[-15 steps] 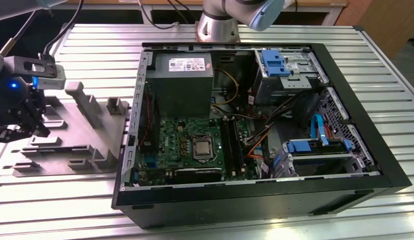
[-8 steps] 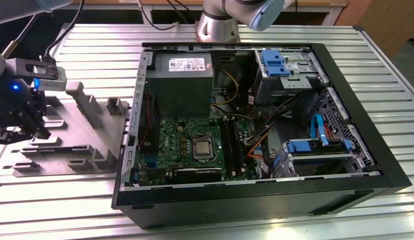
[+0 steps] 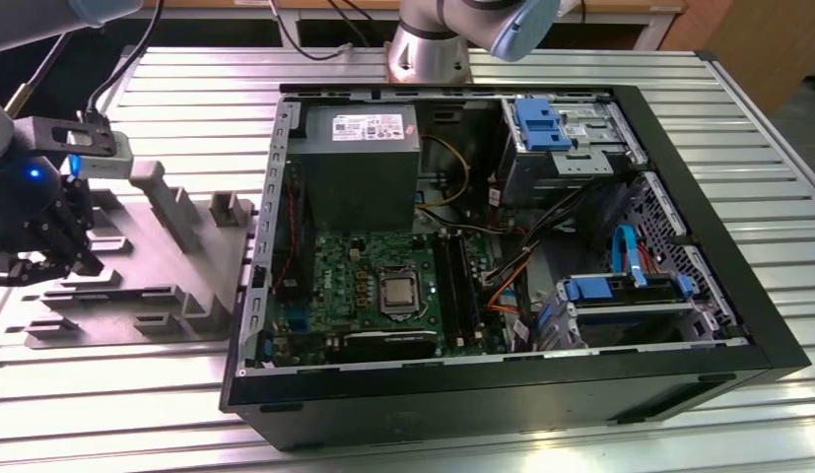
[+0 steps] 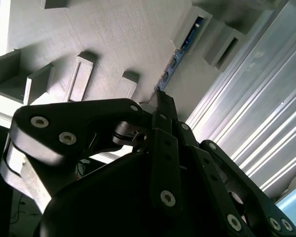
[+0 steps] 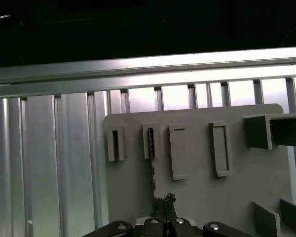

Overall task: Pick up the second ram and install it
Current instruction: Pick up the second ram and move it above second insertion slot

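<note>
On the shiny metal table (image 3: 183, 99), the second ram (image 4: 173, 63) stands on edge in the grey tray (image 4: 113, 34), and the gripper (image 4: 161, 98) has its fingers pinched close on its near end, so a slow, straight lift looks best.

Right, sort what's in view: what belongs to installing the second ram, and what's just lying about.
For the job:
second ram, standing in the gray holder tray
gripper, right by the ram
black memory slots on the motherboard

Just lying about:
power supply
blue drive brackets
processor
</note>
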You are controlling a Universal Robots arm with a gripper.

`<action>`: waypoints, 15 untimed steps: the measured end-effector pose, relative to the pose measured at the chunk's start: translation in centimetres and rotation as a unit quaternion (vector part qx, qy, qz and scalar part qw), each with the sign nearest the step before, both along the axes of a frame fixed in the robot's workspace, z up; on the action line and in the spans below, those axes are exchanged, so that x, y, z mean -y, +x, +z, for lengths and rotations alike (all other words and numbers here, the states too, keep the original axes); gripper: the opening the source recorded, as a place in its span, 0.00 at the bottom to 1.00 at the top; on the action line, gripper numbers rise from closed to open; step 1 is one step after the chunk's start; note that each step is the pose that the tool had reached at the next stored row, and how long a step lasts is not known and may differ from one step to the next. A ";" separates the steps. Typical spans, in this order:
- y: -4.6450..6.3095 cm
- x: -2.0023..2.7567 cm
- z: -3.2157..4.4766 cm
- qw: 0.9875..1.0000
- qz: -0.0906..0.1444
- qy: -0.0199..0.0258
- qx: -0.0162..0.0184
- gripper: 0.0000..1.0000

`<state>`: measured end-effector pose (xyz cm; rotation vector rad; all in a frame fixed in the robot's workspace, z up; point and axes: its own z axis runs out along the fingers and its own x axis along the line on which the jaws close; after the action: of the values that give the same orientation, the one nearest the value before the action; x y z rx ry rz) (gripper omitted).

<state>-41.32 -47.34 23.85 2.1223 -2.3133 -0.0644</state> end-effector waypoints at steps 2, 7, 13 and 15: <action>0.0 0.09 -0.06 1.000 0.005 0.000 0.000 0.10; 0.0 0.40 -0.43 1.000 0.014 0.000 0.001 0.10; -0.1 0.61 -0.93 1.000 0.026 0.001 0.002 0.10; -0.2 0.64 -1.08 0.999 0.033 0.001 0.002 0.10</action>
<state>-41.48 -47.99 22.78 2.2003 -2.2441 -0.0617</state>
